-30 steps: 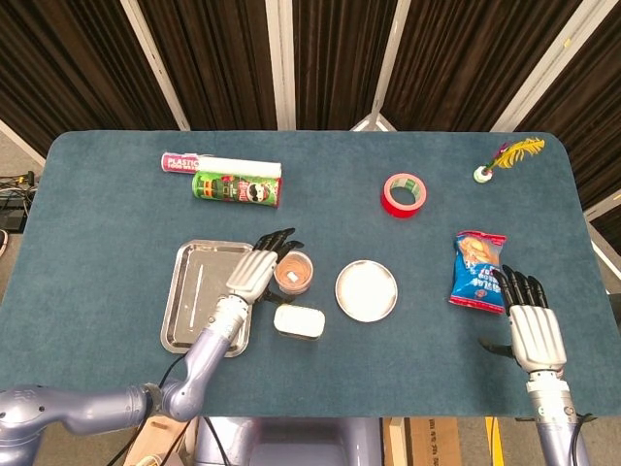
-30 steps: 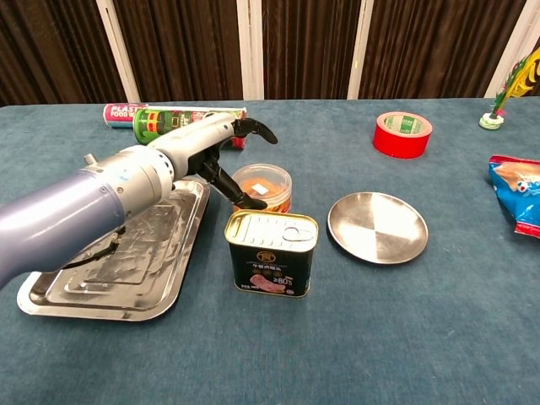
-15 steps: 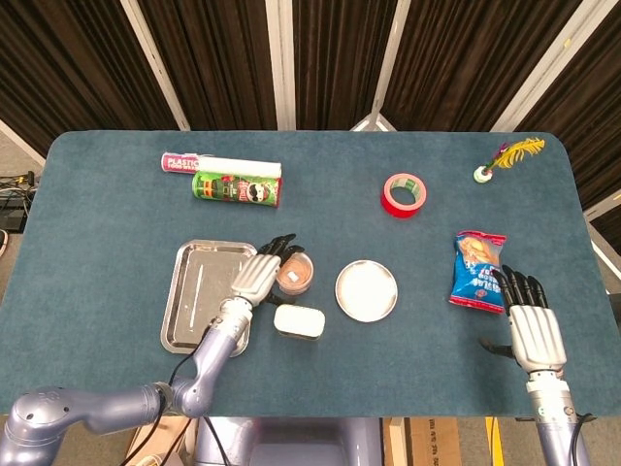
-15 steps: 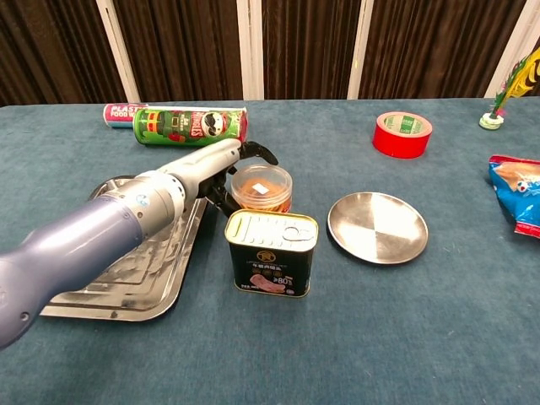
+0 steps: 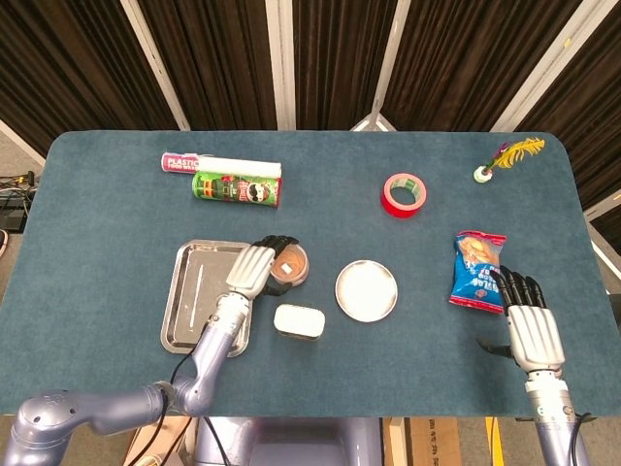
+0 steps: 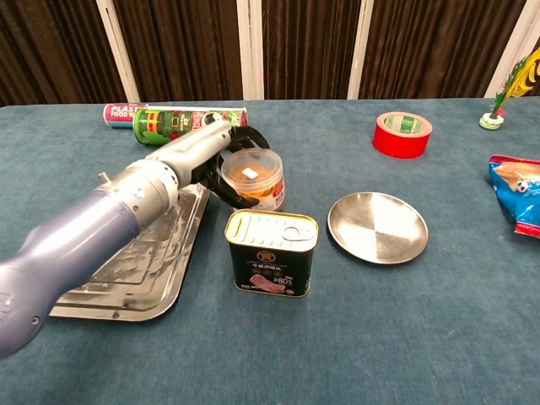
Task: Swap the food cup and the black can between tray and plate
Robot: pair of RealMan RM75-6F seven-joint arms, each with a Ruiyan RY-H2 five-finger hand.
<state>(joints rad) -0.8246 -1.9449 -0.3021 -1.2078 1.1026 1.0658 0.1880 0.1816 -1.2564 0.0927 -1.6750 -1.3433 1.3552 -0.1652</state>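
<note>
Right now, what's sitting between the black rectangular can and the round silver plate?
Nothing: in the chest view only bare blue tabletop separates the black rectangular can from the round silver plate.

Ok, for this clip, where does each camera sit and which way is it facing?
Head view: high above the near edge, looking steeply down on the whole table; shows the left arm, left hand around the food cup, and the right hand resting open.
Chest view: low at the near edge, looking across the tabletop toward the curtains; shows only the left arm and hand.
Shared: cup, black can, plate, tray.
</note>
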